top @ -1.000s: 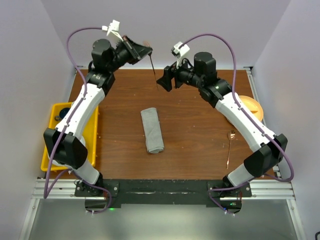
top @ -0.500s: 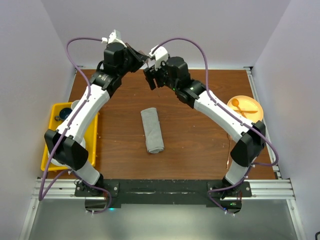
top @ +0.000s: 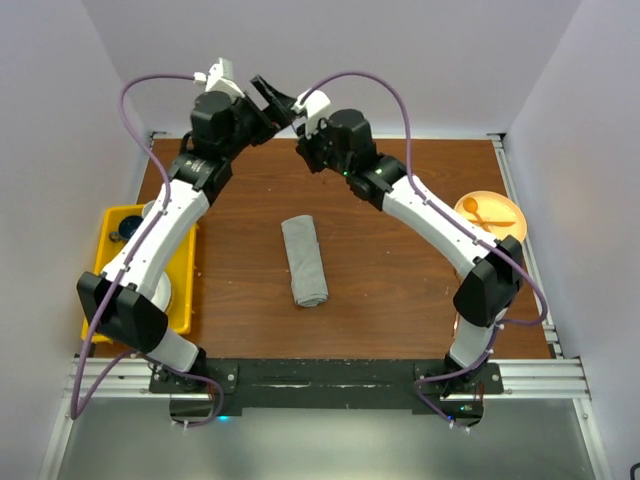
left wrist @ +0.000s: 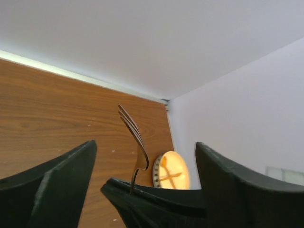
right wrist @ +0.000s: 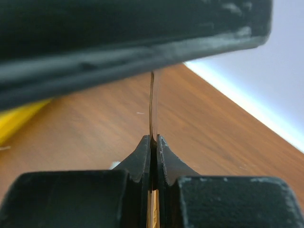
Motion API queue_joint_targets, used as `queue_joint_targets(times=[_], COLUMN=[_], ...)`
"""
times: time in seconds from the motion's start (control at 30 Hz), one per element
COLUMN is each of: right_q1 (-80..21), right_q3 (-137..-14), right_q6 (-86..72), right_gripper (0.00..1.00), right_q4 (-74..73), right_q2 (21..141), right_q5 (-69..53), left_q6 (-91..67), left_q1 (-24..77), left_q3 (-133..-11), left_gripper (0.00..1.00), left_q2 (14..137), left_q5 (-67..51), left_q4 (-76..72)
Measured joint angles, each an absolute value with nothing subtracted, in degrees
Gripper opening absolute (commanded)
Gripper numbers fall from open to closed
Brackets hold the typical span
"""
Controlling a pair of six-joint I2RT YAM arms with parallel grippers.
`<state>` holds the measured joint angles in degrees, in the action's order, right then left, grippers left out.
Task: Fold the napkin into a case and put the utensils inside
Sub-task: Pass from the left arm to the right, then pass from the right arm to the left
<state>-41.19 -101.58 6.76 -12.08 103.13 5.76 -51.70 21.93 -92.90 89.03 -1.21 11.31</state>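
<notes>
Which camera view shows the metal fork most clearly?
The left wrist view: the fork shows its tines and neck. The right wrist view shows only its thin edge, clamped by the right gripper. From above it cannot be made out.

Bright, even overhead light, soft shadows; wrist views blur up close.

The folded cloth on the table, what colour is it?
The cloth is plain light grey; the top view shows it best.
</notes>
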Motion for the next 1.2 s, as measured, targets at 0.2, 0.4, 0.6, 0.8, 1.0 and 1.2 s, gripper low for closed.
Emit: queue_joint_targets(times=[0.2,0.4,0.6,0.8,1.0,1.2], right_q1=[-33.1,-27.7,-29.1,-29.9,-30.1,-30.3], right_q3=[-101.1,-94.6,-89.7,-87.6,-86.3,-84.3], right_q6=[-8.9,-26.7,-40.0,-47.5,-50.2,-51.2], right_gripper=[0.0,0.0,0.0,0.0,0.0,0.0], right_q4=[-10.6,0.0,14.6,22.5,26.1,27.6], right_q2=[103.1,103.0,103.0,103.0,102.5,101.4], right_q5=[-20.5,-41.7,-55.7,-63.1,-65.7,-66.8], left_q6=[-42.3,-46.1,-52.7,-55.0,-55.4,-55.4], left_q1=[6.8,-7.6,-4.4,-1.0,3.5,3.0], left_q3=[-83.5,-72.4,-69.3,-67.6,-66.1,-65.3], left_gripper=[1.0,0.9,0.61,0.45,0.34,0.4], left_q2=[83.0,80.9,84.4,85.4,85.6,85.5], left_q5=[-19.4,-43.0,-58.6,-62.9,-64.0,-62.7], left_q4=[-6.1,-34.8,-58.7,-69.9,-73.1,-73.7])
